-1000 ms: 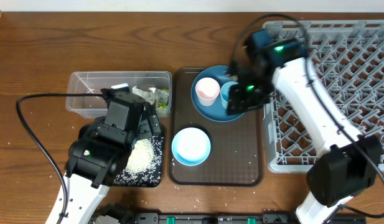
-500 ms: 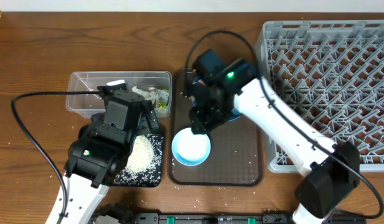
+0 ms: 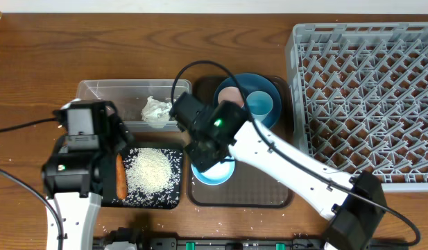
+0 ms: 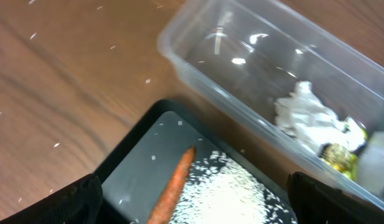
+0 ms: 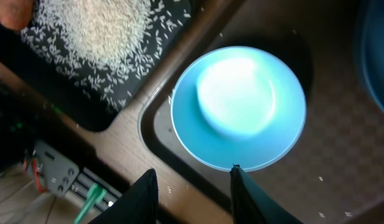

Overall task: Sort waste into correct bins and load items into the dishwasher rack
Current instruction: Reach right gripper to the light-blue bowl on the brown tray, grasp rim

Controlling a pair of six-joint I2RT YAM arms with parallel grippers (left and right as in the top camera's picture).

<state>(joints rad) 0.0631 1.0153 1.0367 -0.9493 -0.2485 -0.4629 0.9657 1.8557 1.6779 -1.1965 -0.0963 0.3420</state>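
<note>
The bowl (image 5: 238, 106) seems stiff and slippery — pinch its rim just ahead of the right gripper (image 5: 193, 193), jaws spread.

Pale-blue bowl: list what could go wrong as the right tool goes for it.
1. The pale-blue bowl sits close to the brown tray at its raised rim. The open right tool, hanging at that side, may strike the rim instead of the bowl's edge.
2. The bowl looks glossy, so a pinch on its edge may slip.
3. The rice in the black tray lies just beside the bowl, and a shove could scatter grains.
</note>
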